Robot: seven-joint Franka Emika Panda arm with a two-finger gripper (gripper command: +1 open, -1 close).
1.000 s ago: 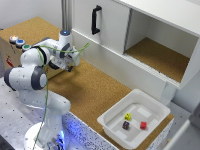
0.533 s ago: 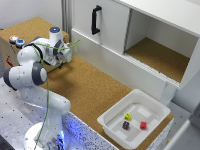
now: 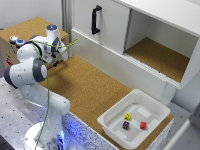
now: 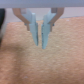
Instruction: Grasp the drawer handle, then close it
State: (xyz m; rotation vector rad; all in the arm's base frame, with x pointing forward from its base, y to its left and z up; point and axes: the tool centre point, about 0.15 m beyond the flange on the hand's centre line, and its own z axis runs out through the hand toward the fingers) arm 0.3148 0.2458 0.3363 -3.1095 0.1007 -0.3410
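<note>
The tan box (image 3: pixel 27 27) with coloured buttons (image 3: pixel 16 40) stands at the exterior view's left. My gripper (image 3: pixel 59 54) is a short way in front of its front face, and my arm covers that face, so the drawer and the drawer handle are hidden in that view. In the wrist view the gripper (image 4: pixel 41 46) hangs over the cork surface. Its two pale fingers (image 4: pixel 33 30) stand nearly together with only a thin slit between them and nothing visible in it. Part of a black handle shows at the wrist view's left edge.
The big white cabinet (image 3: pixel 110 35) has an upright black door handle (image 3: pixel 95 19) and an open compartment on the exterior view's right. A white tray (image 3: pixel 112 122) with small coloured blocks sits at the front right. The cork tabletop (image 3: pixel 95 85) lies between them.
My gripper has moved toward the exterior view's left, closer to the tan box, and the arm has folded in with it.
</note>
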